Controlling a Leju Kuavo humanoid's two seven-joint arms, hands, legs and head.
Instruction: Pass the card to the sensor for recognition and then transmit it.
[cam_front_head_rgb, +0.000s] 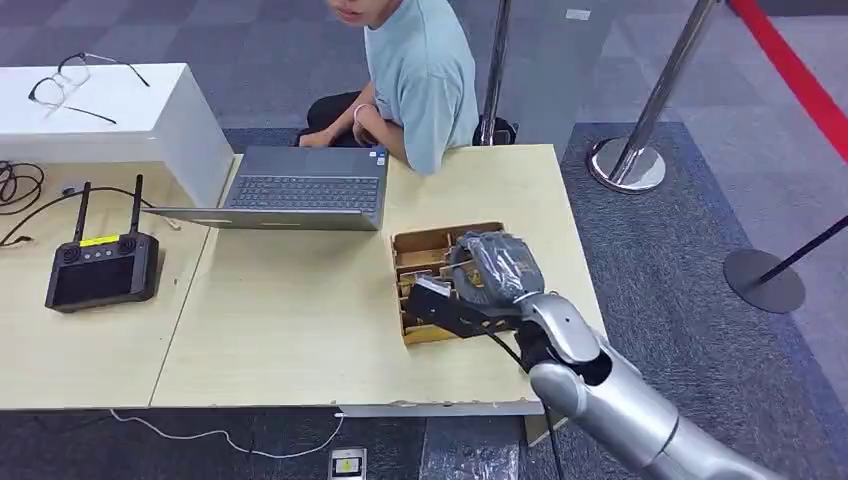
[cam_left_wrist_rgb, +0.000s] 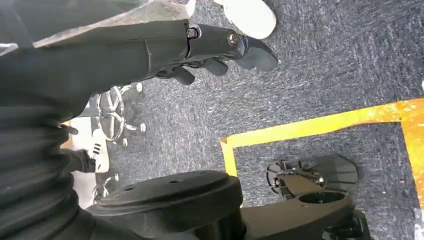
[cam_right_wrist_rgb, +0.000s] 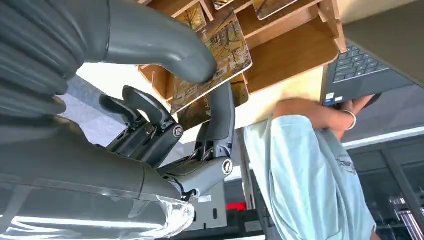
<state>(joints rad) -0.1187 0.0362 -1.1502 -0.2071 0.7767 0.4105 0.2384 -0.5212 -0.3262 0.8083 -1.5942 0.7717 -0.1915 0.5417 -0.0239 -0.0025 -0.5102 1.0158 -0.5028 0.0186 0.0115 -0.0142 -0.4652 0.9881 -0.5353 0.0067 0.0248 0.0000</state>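
Note:
A wooden card box (cam_front_head_rgb: 425, 245) with slotted compartments stands on the right part of the table. My right hand (cam_front_head_rgb: 490, 275) hovers over its front half and hides the cards there. In the right wrist view the thumb (cam_right_wrist_rgb: 165, 47) and a dark finger (cam_right_wrist_rgb: 222, 112) pinch a brown printed card (cam_right_wrist_rgb: 220, 52), tilted against the box (cam_right_wrist_rgb: 295, 55). I cannot tell whether the card has left its slot. More cards (cam_right_wrist_rgb: 272, 6) stand in other slots. My left hand (cam_left_wrist_rgb: 220, 47) hangs by my side above the carpet and holds nothing, its fingers loosely extended.
An open laptop (cam_front_head_rgb: 300, 190) sits at the table's far edge, with a seated person (cam_front_head_rgb: 420, 70) right behind it. A black controller with two antennas (cam_front_head_rgb: 100, 268) lies at the left. A white box (cam_front_head_rgb: 110, 115) carries glasses. Stanchion posts (cam_front_head_rgb: 640, 150) stand to the right.

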